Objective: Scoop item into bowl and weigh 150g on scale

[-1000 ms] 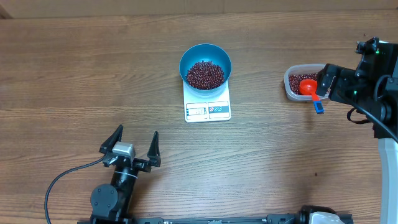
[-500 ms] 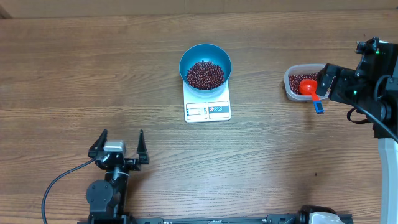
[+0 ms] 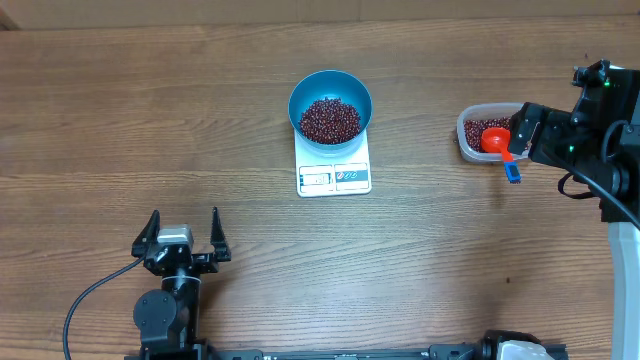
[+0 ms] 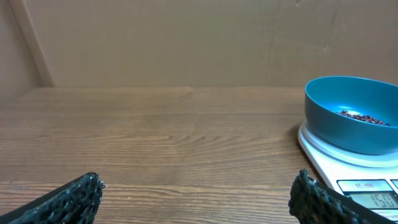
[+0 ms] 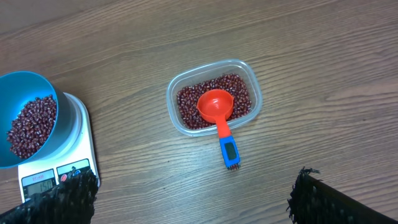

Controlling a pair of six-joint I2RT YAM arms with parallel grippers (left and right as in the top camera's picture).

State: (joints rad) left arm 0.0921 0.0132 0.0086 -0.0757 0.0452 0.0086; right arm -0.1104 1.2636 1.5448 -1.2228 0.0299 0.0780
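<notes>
On the white scale [image 3: 334,172] sits the blue bowl [image 3: 331,106], beans [image 3: 330,119] heaped inside; the left gripper [image 3: 183,216] gapes empty well apart from it, the right gripper [image 5: 193,180] equally wide above a clear tub [image 5: 249,71] holding a red scoop [image 5: 216,106]

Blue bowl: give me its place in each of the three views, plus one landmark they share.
Overhead: the bowl sits top centre, resting on the scale.
Left wrist: bowl at the right edge, slightly cut off.
Right wrist: bowl at the left edge, partly cut off.
Shared landmark: the white scale directly under it, seen in all three views.
</notes>
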